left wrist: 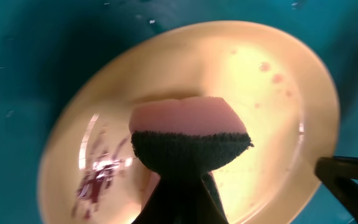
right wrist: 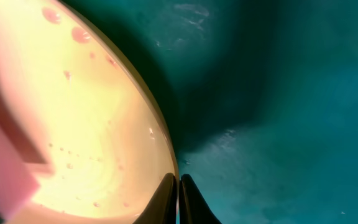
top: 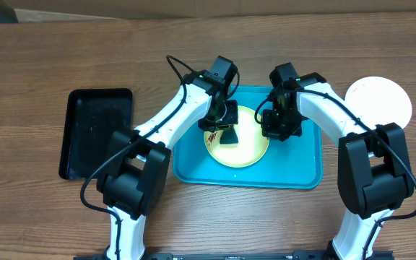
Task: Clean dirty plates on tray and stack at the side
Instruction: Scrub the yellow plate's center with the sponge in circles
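A yellow-green plate (top: 248, 150) lies in the turquoise tray (top: 298, 170). It has dark-red smears at its left (left wrist: 95, 180) and small pink drops. My left gripper (top: 224, 130) is shut on a pink sponge with a dark scrub side (left wrist: 188, 134) and holds it on the plate's middle. My right gripper (top: 273, 128) is shut on the plate's right rim (right wrist: 178, 183), one finger on each side of it. A white plate (top: 379, 100) with faint red marks lies on the table to the right of the tray. The pale blue plate is out of view.
A black tray (top: 96, 130) lies on the wooden table left of the turquoise tray. My right gripper's fingers show at the lower right of the left wrist view (left wrist: 347, 180).
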`<state>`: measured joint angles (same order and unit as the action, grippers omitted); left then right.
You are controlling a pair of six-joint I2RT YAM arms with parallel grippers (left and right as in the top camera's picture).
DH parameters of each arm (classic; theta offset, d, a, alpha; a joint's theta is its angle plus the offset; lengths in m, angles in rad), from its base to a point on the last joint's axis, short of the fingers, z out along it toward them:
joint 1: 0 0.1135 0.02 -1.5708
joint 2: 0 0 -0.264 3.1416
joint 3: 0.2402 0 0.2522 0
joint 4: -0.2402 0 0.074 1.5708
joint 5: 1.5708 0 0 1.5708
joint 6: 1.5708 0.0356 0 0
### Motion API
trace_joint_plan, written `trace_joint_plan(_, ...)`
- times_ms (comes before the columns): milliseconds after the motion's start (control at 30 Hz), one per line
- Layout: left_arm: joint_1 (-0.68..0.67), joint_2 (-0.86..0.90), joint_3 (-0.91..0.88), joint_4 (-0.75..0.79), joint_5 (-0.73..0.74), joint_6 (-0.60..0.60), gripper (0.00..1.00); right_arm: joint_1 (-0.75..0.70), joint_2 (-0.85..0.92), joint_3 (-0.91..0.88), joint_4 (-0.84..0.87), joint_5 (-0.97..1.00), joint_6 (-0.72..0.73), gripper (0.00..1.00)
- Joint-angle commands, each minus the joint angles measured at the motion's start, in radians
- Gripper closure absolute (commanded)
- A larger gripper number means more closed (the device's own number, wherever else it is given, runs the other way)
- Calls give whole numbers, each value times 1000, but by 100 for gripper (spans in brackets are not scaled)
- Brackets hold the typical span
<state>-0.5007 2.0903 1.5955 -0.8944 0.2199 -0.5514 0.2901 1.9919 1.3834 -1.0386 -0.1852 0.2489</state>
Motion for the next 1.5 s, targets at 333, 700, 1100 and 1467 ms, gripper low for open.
trace_joint_plan(333,-5,10,-7,9,40,-2,96,-3,21,24,20,-31,-20,96)
trace_joint_plan(700,-42,40,-9,29,-23,-33,96,-3,21,24,14,-41,-18,96)
trace_joint_plan(1100,-16,58,-6,-146,-560,71,96,-3,21,24,14,-41,-18,96)
trace_joint_plan(1467,-18,58,245,-290,-615,76,96,-3,21,24,8,-41,-18,96)
